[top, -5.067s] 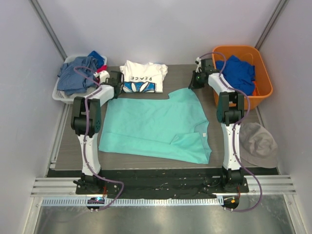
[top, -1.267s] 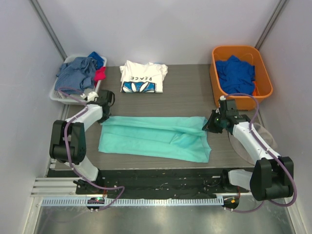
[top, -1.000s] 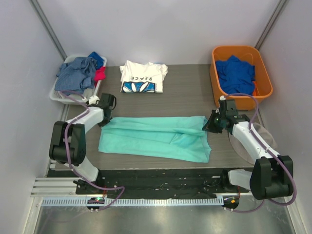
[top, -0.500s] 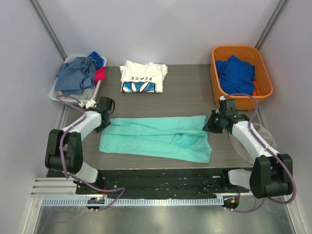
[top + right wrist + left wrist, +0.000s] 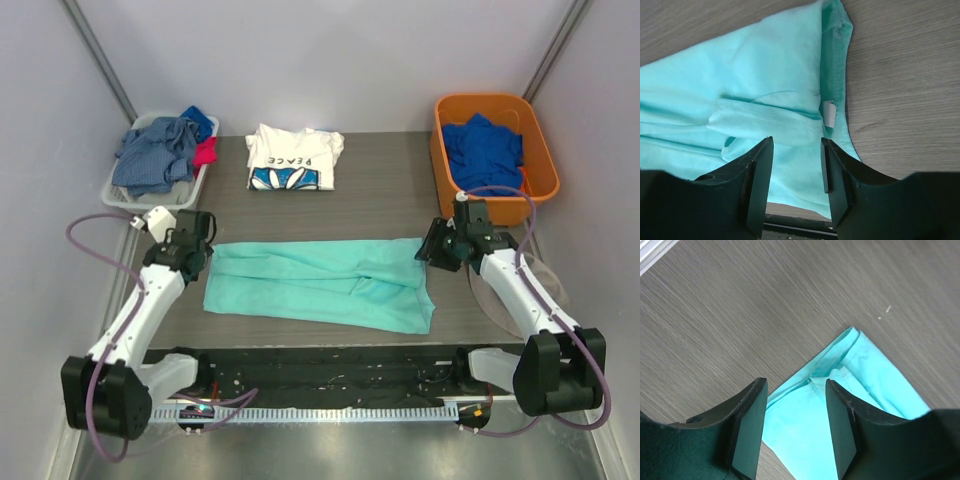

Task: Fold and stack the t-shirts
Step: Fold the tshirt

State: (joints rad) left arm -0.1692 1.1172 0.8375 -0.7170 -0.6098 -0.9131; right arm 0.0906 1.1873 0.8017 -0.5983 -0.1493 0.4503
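The mint-teal t-shirt (image 5: 320, 282) lies folded lengthwise into a wide band across the table's middle. A folded white "PEACE" t-shirt (image 5: 294, 157) rests at the back. My left gripper (image 5: 196, 246) hovers just off the band's left end, open, with nothing between its fingers; in the left wrist view the shirt's folded corner (image 5: 840, 390) lies below the gripper (image 5: 795, 427). My right gripper (image 5: 434, 246) is open above the band's right end. The right wrist view shows the teal cloth (image 5: 765, 90) with its white label (image 5: 829, 114) beneath that gripper (image 5: 795, 185).
A white basket (image 5: 120, 193) of grey-blue and red clothes stands at the back left. At the back right an orange bin (image 5: 541, 150) holds a royal blue garment (image 5: 484, 152). A grey cap-like item (image 5: 545, 290) lies right of the table. Dark wood table (image 5: 380, 190) shows between shirts.
Both grippers have opened and let go of the teal shirt's ends. The left arm has swung out to the left and lifted back; the right gripper has risen.
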